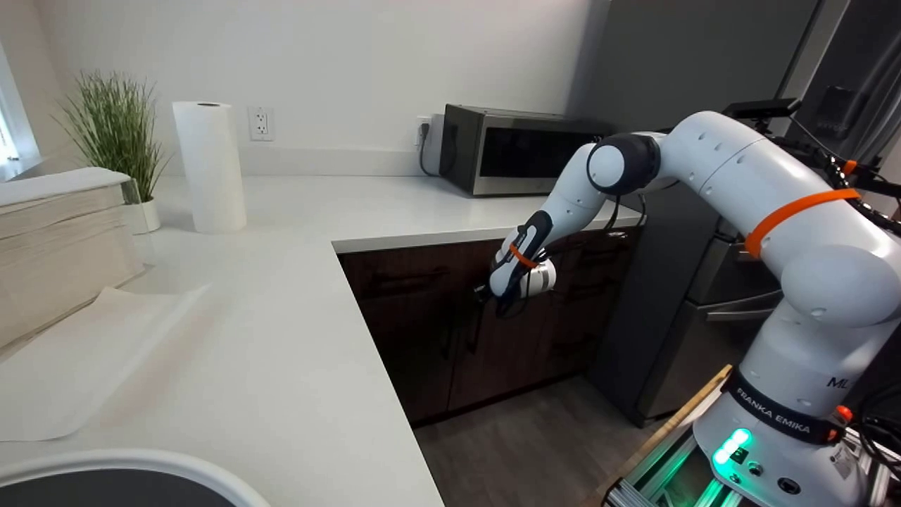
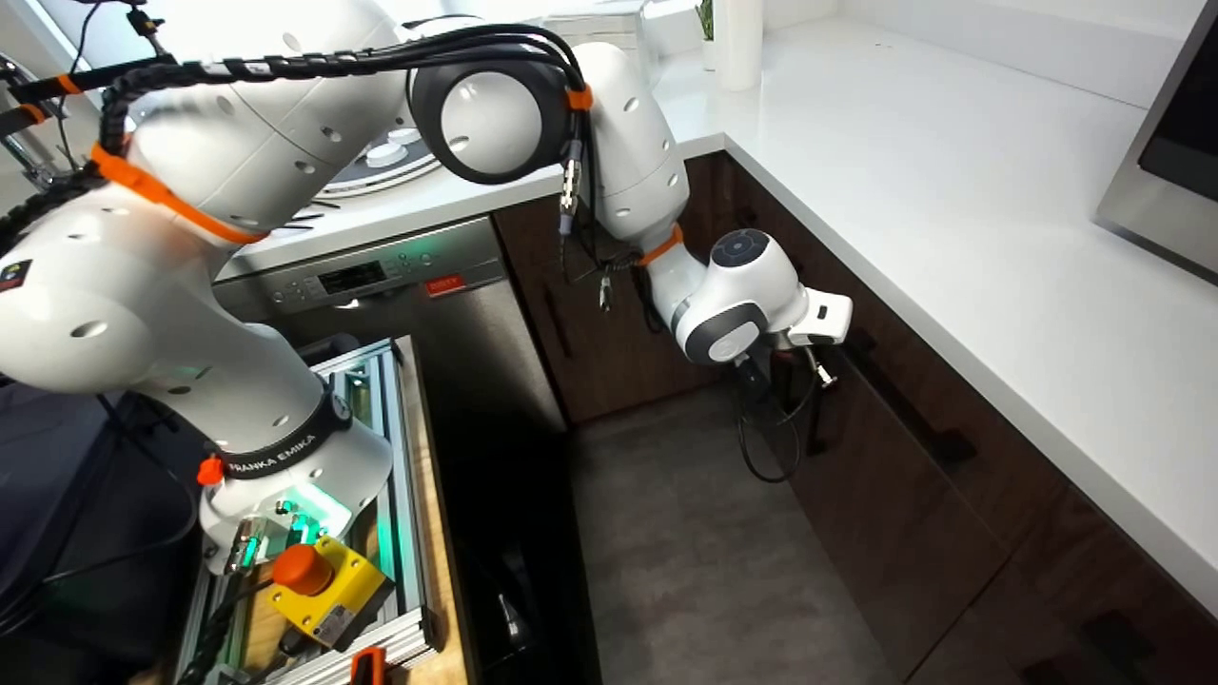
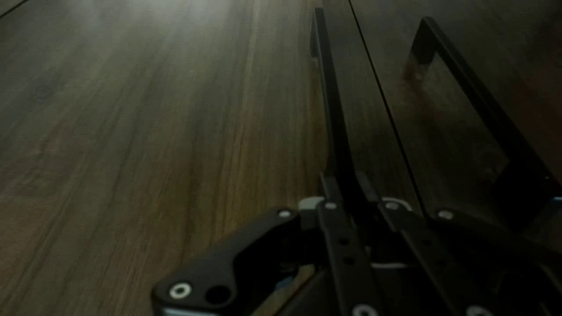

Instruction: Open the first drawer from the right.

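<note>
1. One white robot arm [image 1: 746,169] stands bent over the edge of one white counter [image 1: 281,317], its far end low in the corner beneath the worktop.

2. I see its one gripper [image 3: 349,188] clenched on one black bar handle [image 3: 331,87]. Two fingers [image 3: 333,228] do the work, one along each side of the bar, near the bar's top.

3. That bar belongs to the right-hand door [image 1: 503,355] of a pair below the counter; it looks more like a cupboard door than a drawer to me.

4. Two doors make the pair, the other being the left-hand door [image 1: 412,352]. The wrist view shows two handles side by side, the held one and a second handle [image 3: 478,94], with one thin seam [image 3: 380,87] between them. The two door faces look level.

5. To the right, in the dim, I make out three drawer handles [image 1: 591,289], one above another.

6. Up on the counter I count one microwave [image 1: 535,155], one upright paper towel roll [image 1: 209,169], one potted plant [image 1: 112,127], one stack of pale sheets [image 1: 63,239] and one loose sheet [image 1: 105,359] lying beside it.

7. The wall [image 1: 331,77] has two outlets [image 1: 260,123], one with a plug [image 1: 424,130] in it.

8. Beside the arm's base sits one yellow box [image 2: 357,580] topped by one orange button [image 2: 303,569]; across from it stands one dishwasher [image 2: 457,342].
</note>
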### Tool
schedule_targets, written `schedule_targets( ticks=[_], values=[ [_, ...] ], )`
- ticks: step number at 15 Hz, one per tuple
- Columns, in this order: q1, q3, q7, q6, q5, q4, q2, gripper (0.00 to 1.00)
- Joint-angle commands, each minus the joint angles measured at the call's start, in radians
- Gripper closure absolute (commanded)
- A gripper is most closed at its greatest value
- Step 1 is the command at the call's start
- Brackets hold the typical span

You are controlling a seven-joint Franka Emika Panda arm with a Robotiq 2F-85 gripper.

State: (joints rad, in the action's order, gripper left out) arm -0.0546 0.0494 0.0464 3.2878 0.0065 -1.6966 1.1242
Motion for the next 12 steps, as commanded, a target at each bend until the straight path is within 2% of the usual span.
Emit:
schedule_targets(
  ticks=[1,5,7,10,11,12],
  values=[
    [-0.057,-0.048,-0.1,-0.046,-0.078,-0.158,-0.099,0.97],
    [-0.187,-0.131,-0.196,-0.019,-0.189,-0.315,-0.186,0.97],
    [-0.273,-0.175,-0.26,-0.012,-0.26,-0.378,-0.212,0.97],
    [-0.375,-0.202,-0.354,-0.048,-0.353,-0.487,-0.274,0.97],
    [-0.399,-0.198,-0.388,-0.062,-0.383,-0.522,-0.298,0.63],
    [-0.414,-0.189,-0.422,-0.075,-0.41,-0.556,-0.325,0.62]
  ],
)
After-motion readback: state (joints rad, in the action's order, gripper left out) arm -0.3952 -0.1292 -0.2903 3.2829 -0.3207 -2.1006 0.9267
